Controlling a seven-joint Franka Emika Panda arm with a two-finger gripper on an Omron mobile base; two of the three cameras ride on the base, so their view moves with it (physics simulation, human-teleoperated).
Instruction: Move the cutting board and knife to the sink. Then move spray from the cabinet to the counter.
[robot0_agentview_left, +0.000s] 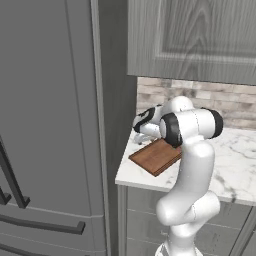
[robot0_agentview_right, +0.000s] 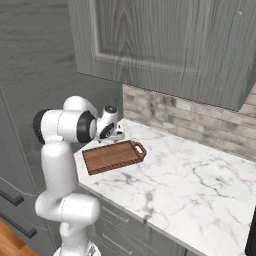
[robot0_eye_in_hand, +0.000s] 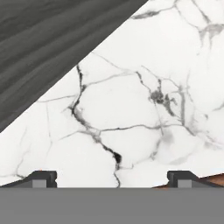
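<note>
Now we see the board (robot0_agentview_right: 113, 156) lying flat on the marble table (robot0_agentview_right: 200, 190), near the table's left end, its loop handle pointing away from the tall grey panel (robot0_agentview_left: 112, 125) that bounds that end. Our hand (robot0_eye_in_hand: 112, 177) hovers low over the table just behind the board, between the board and the brick backsplash (robot0_agentview_right: 190, 122). Its fingers (robot0_eye_in_hand: 41, 178) stand wide apart and hold nothing; bare marble shows between them, and a sliver of the board's brown wood sits beside the right fingertip in the hand view. Above the board hangs the wall cabinet (robot0_agentview_right: 165, 45), its panelled door closed. Left of the table stands a grey unit (robot0_agentview_left: 45, 150) with dark bar handles.
</note>
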